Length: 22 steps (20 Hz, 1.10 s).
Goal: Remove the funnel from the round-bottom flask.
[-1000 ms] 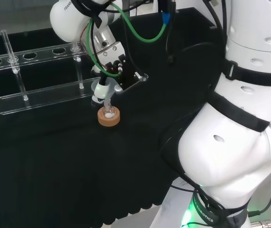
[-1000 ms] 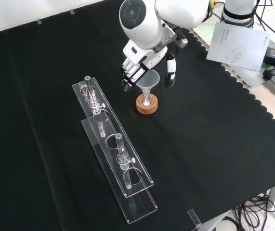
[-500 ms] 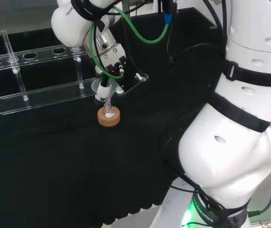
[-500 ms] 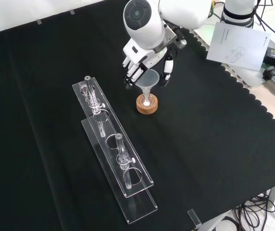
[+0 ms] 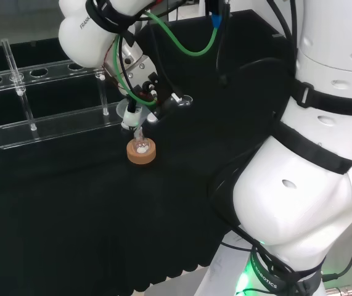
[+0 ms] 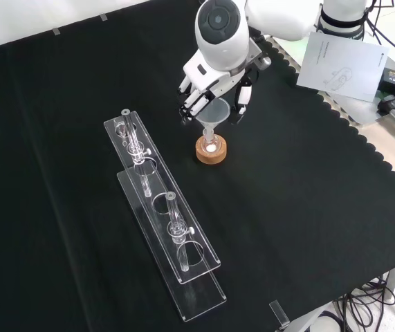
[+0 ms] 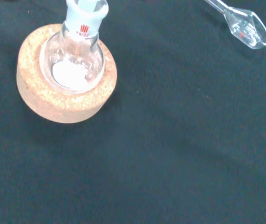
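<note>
Round-bottom flask (image 6: 211, 144) sits upright in a cork ring stand (image 6: 211, 151) on the black-cloth tabletop (image 6: 308, 207), in the far half, roughly midway between the left and right edges as the front view shows it. White solid lies in the flask's bulb (image 7: 72, 70).

Funnel (image 6: 214, 114) stands with its stem in the flask neck, cone upward.

Robot hand (image 6: 204, 90) hangs directly over the funnel. Fingers (image 6: 191, 104) lie to the left of the cone and the thumb (image 6: 242, 97) to its right in the front view, partly curled around the rim. Contact with the funnel: cannot tell.

Clear rack (image 6: 162, 207) holding glass tubes lies left of centre, a short gap from the stand.
</note>
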Motion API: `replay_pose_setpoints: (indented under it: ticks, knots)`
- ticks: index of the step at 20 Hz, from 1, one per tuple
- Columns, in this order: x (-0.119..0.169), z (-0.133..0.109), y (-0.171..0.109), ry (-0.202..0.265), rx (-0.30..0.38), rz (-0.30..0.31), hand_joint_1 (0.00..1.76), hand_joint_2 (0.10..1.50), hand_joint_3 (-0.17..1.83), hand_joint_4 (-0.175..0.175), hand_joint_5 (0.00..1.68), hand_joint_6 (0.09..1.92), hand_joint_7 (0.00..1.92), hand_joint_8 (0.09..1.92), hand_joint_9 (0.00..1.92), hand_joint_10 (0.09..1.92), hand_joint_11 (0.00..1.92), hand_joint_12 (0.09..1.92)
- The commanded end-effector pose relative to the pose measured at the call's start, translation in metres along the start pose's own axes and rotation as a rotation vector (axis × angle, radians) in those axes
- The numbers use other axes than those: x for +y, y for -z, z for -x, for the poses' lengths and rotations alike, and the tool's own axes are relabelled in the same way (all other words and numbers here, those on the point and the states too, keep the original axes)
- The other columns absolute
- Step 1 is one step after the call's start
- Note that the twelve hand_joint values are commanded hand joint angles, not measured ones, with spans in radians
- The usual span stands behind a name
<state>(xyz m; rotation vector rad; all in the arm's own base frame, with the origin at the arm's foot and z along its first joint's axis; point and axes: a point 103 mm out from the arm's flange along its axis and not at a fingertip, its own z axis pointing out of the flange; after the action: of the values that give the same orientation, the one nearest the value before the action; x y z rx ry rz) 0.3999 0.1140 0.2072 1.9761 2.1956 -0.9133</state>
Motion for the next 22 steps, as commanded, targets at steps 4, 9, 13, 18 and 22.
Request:
replay_pose_setpoints:
  ticks: [4, 9, 13, 18, 22]
  knots:
    - [-0.008, 0.016, 0.016, 0.013, 0.046, -0.015, 0.73, 0.88, 0.43, -0.035, 0.53, 0.09, 0.59, 0.68, 1.18, 0.47, 0.76, 1.16]
    - [-0.02, 0.027, 0.039, -0.003, 0.045, 0.008, 0.73, 0.87, 0.43, -0.037, 0.52, 0.09, 0.59, 0.68, 1.19, 0.47, 0.76, 1.15]
    - [-0.033, 0.04, 0.057, -0.02, 0.047, 0.03, 0.73, 0.87, 0.43, -0.037, 0.51, 0.09, 0.59, 0.69, 1.19, 0.47, 0.76, 1.15]
    - [-0.044, 0.062, 0.082, -0.058, 0.069, 0.054, 0.73, 0.86, 0.43, -0.036, 0.51, 0.09, 0.59, 0.69, 1.19, 0.47, 0.76, 1.15]
    - [-0.044, 0.074, 0.095, -0.079, 0.068, 0.067, 0.73, 0.86, 0.43, -0.036, 0.51, 0.09, 0.59, 0.69, 1.18, 0.47, 0.76, 1.15]
